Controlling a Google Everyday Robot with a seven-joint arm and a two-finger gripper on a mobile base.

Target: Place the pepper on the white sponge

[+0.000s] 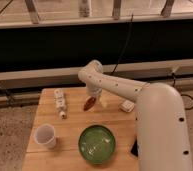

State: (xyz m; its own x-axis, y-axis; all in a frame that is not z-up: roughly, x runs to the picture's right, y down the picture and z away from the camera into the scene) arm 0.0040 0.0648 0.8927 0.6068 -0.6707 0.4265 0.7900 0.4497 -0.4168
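The claw (93,96) points down at the worktop (50,122), its tip at the upper end of the pepper (89,104); whether it grips the pepper cannot be told. The white arm reaches in from the right, elbow raised, wrist bent downward. The pepper lies tilted, left of the white sponge (126,105) and apart from it. Nearer the front stand a green bowl (97,144) and a white cup (45,135).

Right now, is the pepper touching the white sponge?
Apart. The camera view shows the pepper just below the pincer at mid-table, with a stretch of table between it and the white sponge.
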